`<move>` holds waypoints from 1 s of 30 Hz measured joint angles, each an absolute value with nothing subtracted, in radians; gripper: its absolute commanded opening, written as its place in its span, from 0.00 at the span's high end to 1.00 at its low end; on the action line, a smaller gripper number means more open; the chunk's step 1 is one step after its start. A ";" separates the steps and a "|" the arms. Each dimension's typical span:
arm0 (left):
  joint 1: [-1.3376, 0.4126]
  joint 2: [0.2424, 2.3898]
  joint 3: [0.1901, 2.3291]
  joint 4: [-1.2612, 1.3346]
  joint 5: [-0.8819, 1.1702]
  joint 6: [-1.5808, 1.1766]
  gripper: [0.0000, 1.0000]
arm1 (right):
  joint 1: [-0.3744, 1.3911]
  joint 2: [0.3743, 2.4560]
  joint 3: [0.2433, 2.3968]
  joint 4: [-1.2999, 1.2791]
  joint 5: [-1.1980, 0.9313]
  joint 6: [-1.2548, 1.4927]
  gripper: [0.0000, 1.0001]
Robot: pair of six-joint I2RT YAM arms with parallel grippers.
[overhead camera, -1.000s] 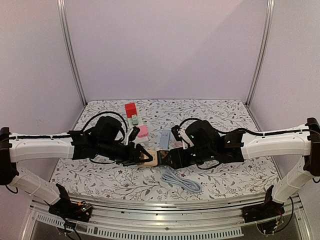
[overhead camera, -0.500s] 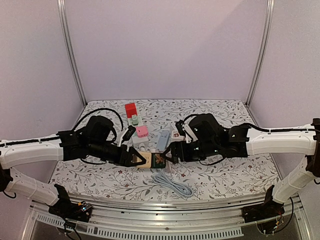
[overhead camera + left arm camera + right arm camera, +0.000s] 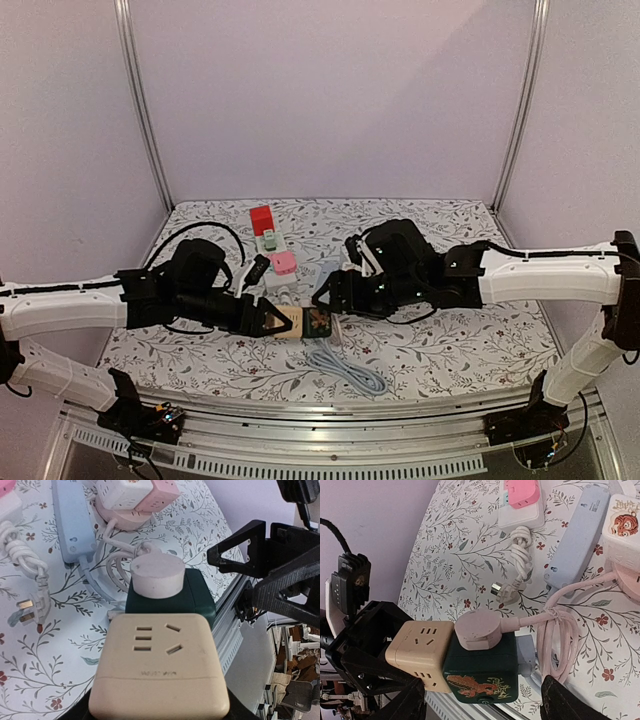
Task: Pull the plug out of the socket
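Note:
A beige cube socket is held above the table near its front edge, with my left gripper shut on it; its fingers are hidden under the cube in the left wrist view. A dark green cube socket with a dragon picture is joined to the beige cube's far side. A round pink plug sits in the green cube's top face, and its pink cable runs off to the right. My right gripper hangs open just above the green cube, touching nothing.
A grey-blue plug sticks from the green cube's side, and its cable lies coiled by the front rail. Behind are a light blue power strip, a pink-and-white socket, a red cube and a white tiger cube.
My right gripper has opened, let go of the green cube and drawn back up and away. The left gripper has carried the joined cubes slightly toward the front.

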State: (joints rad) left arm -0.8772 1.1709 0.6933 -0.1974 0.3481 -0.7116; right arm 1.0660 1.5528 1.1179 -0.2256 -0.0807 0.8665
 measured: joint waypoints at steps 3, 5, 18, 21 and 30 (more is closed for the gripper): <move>-0.878 1.171 0.687 -0.186 0.344 -0.719 0.86 | 1.069 1.576 1.132 -0.221 -0.080 0.882 0.26; -0.879 1.170 0.683 -0.178 0.342 -0.726 0.86 | 1.074 1.588 1.136 -0.220 -0.080 0.888 0.28; -0.873 1.156 0.670 -0.186 0.325 -0.790 0.85 | 1.106 1.634 1.121 -0.208 -0.085 0.834 0.17; -0.858 1.156 0.672 -0.203 0.332 -0.801 0.85 | 1.111 1.634 1.089 -0.211 -0.088 0.802 0.16; -0.838 1.156 0.691 -0.226 0.356 -0.824 0.86 | 1.157 1.634 1.073 -0.219 -0.088 0.701 0.18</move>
State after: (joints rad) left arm -0.8375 1.1557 0.6910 -0.2260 0.3561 -0.8238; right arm 1.1568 1.6337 1.0729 -0.2188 -0.0879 0.7010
